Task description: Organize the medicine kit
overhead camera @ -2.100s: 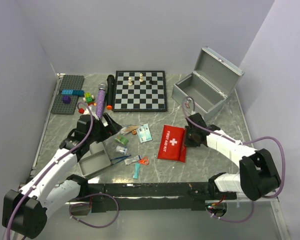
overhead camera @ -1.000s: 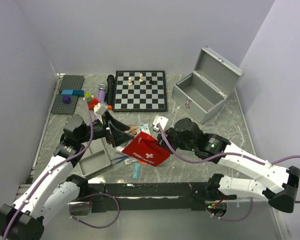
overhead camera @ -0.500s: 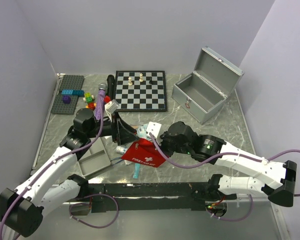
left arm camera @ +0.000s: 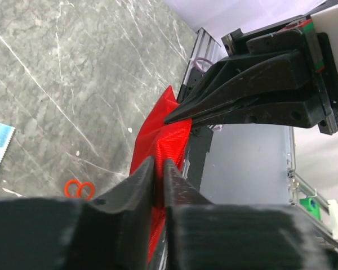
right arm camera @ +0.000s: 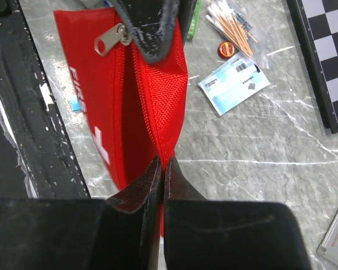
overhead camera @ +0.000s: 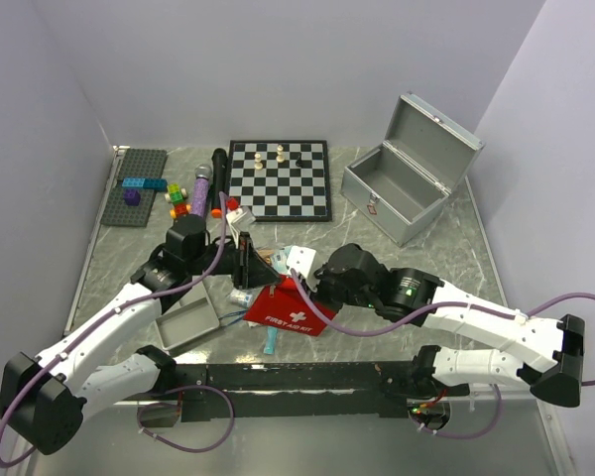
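The medicine kit [overhead camera: 402, 188], a silver-grey metal case, stands at the back right with its lid up. A red first aid pouch [overhead camera: 290, 307] is held off the table at front centre between both arms. My left gripper [overhead camera: 252, 282] is shut on the pouch's left end [left arm camera: 160, 135], near the zipper pull [right arm camera: 110, 40]. My right gripper [overhead camera: 309, 286] is shut on the opposite edge of the pouch [right arm camera: 158, 90]. In the left wrist view the jaws [left arm camera: 159, 164] pinch red fabric. In the right wrist view the jaws [right arm camera: 162, 162] also pinch red fabric.
A chessboard [overhead camera: 278, 180] lies at the back centre. A grey divided tray [overhead camera: 186, 323] sits front left. Toy bricks on a grey plate [overhead camera: 137, 186] and two microphones [overhead camera: 203, 186] are back left. Small packets [right arm camera: 234, 83], cotton swabs [right arm camera: 231, 22] and orange scissors [left arm camera: 79, 188] lie under the pouch.
My left gripper has swung right to the lifted pouch and closed on its end. My right gripper, still holding the pouch, has shifted left and higher.
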Robot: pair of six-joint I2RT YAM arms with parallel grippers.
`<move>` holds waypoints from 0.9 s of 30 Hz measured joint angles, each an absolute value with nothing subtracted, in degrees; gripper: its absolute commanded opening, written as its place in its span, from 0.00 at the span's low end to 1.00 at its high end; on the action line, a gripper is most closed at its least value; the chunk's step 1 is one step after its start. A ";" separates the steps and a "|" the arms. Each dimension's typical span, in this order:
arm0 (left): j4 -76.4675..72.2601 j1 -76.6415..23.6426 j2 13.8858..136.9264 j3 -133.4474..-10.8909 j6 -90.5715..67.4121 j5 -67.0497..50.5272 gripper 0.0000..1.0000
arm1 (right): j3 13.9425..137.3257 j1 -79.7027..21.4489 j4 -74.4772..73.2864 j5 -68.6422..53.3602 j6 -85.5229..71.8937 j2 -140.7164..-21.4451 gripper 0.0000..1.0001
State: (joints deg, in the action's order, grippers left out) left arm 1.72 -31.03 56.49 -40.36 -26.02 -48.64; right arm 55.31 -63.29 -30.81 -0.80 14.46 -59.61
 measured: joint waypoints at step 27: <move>-2.76 -32.71 45.91 -37.36 -40.36 -18.04 0.01 | 52.93 -46.89 -15.27 -2.42 -17.72 -54.70 0.81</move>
State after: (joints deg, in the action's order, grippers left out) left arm -2.76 -32.71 45.91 -37.36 -40.36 -18.04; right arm 52.93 -46.89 -15.27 -2.42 -17.72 -54.70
